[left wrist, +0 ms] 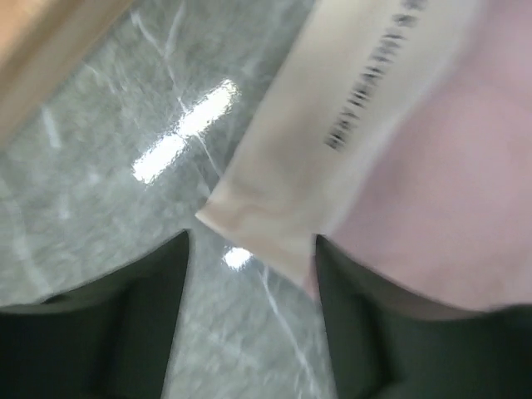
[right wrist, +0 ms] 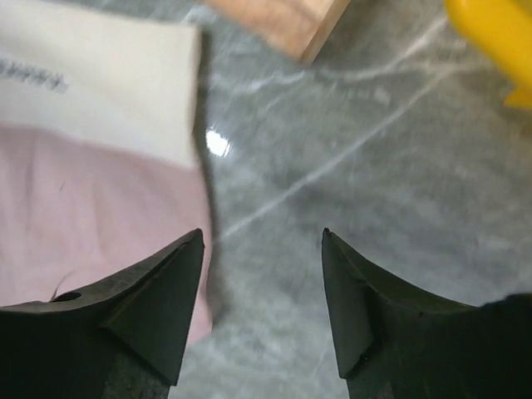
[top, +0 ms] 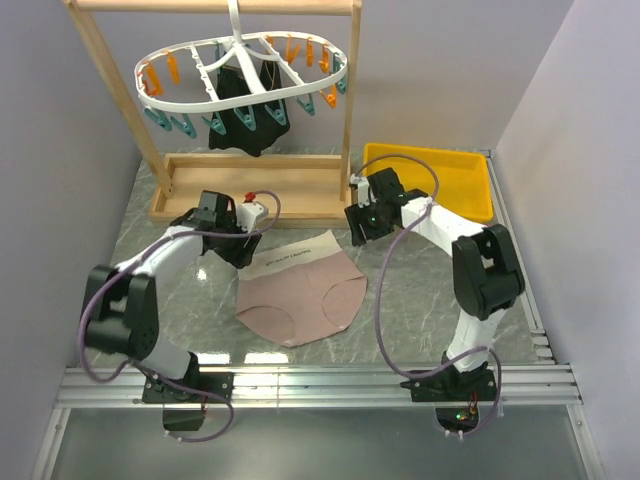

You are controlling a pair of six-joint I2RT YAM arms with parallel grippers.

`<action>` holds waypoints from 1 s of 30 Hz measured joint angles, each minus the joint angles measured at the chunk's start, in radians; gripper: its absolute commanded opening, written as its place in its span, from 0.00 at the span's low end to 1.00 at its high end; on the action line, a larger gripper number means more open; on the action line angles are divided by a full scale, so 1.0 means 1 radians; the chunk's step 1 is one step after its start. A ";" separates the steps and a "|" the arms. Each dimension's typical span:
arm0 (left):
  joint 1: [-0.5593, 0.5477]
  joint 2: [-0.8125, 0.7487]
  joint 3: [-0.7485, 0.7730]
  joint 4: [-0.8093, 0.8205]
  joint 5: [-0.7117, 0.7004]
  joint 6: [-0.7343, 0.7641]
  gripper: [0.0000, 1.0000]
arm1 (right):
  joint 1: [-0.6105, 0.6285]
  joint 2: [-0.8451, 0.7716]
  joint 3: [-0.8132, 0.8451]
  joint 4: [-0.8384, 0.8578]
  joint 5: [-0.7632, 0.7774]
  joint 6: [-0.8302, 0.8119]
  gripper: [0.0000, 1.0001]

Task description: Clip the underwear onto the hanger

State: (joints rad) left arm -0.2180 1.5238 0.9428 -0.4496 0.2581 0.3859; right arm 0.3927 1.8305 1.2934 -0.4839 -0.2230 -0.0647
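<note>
The pink underwear (top: 300,293) lies flat on the marble table, its beige waistband (top: 292,258) toward the rack. My left gripper (top: 243,252) is open, low at the waistband's left corner (left wrist: 249,218), one finger over the fabric edge. My right gripper (top: 357,232) is open at the waistband's right corner (right wrist: 125,83), its left finger (right wrist: 158,291) over the pink fabric (right wrist: 91,208). The white oval hanger (top: 243,68) with orange and teal clothespins hangs from the wooden rack above; a black garment (top: 247,112) is clipped to it.
The wooden frame rack (top: 255,185) stands at the back, its base (right wrist: 287,21) just behind both grippers. A yellow tray (top: 440,180) sits at the back right (right wrist: 490,41). Walls close in left and right.
</note>
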 measured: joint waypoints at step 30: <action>0.043 -0.753 0.314 -0.078 -0.092 -0.588 0.93 | -0.024 -0.761 0.019 0.148 -0.183 -0.079 0.93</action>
State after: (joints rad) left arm -0.1749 0.7708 1.2564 -0.5278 0.1661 -0.2024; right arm 0.3683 1.0698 1.3125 -0.3363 -0.4065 -0.1436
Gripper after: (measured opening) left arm 0.933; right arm 0.939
